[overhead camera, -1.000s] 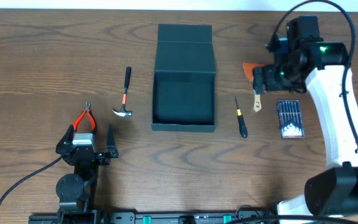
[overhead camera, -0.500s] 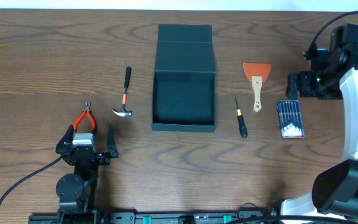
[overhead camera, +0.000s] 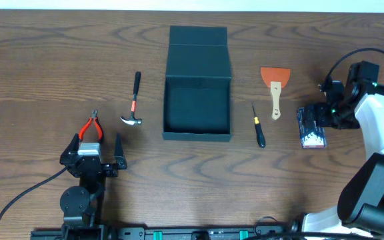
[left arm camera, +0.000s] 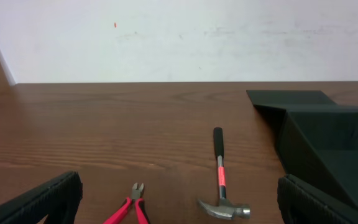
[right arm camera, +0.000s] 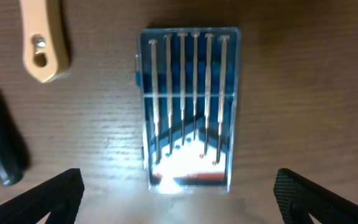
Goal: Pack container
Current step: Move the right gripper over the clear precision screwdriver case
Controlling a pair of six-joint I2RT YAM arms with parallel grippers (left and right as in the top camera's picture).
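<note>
Container packing has not begun, by the look of it: the box is empty and all five tools lie outside it on the table [overhead camera: 39,60]. Nearest the robot, the left gripper [overhead camera: 95,147] hangs just above the near edge with its jaws wide apart and nothing between them. The pliers [overhead camera: 91,127] lie just beyond it. A little farther out, the hammer [overhead camera: 134,103] lies left of the box and the screwdriver [overhead camera: 258,127] right of it. The bit case [overhead camera: 311,128] lies farther right. The right gripper [right arm camera: 182,199] hovers over that case, jaws spread fully to either side of it and holding nothing. I judge the case to be the first item due for pickup. The scraper [overhead camera: 275,87] lies beyond the screwdriver, blade pointing away. So every tool remains to be lifted in, and the flap probably has to be closed afterwards. The container [overhead camera: 197,107] sits at mid-table between the two groups of tools, well apart from both grippers. It is dark teal-black, square and stiff-walled, with a matte, bare floor. Its hinged lid [overhead camera: 198,52] is folded back on the far side.
</note>
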